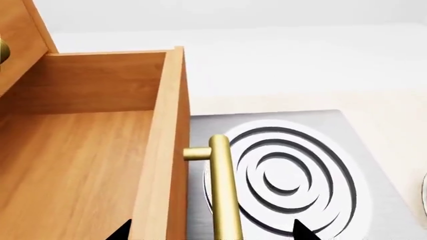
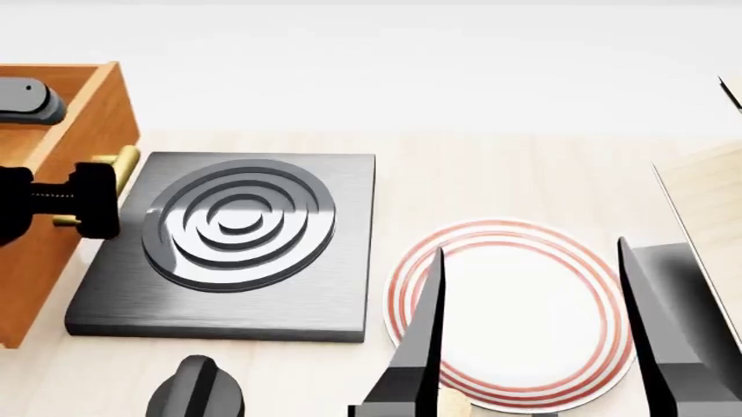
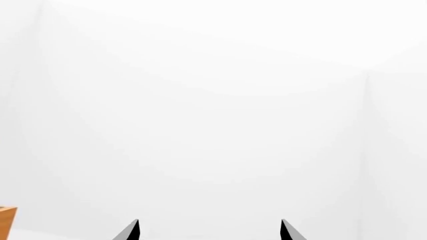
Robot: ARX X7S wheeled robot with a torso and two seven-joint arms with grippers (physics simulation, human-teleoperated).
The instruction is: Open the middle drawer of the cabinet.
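The middle drawer (image 1: 80, 165) stands pulled out of the orange-brown cabinet (image 1: 20, 35), and its inside is bare wood. Its brass bar handle (image 1: 223, 190) juts from the drawer front. My left gripper (image 1: 212, 232) is open, and its black fingertips (image 1: 303, 231) straddle the drawer front and the handle without pinching either. In the head view the left gripper (image 2: 87, 204) sits at the handle (image 2: 116, 161) on the drawer front (image 2: 47, 261). My right gripper (image 2: 531, 252) hangs open above a plate; its wrist view shows the gripper (image 3: 208, 227) facing a white wall.
A grey hob plate with concentric rings (image 2: 238, 226) lies right beside the open drawer, under the handle. A white plate with red rings (image 2: 510, 313) sits to its right. A pale wood unit (image 2: 713, 200) stands at the far right. A dark knob (image 2: 197, 391) is near the front edge.
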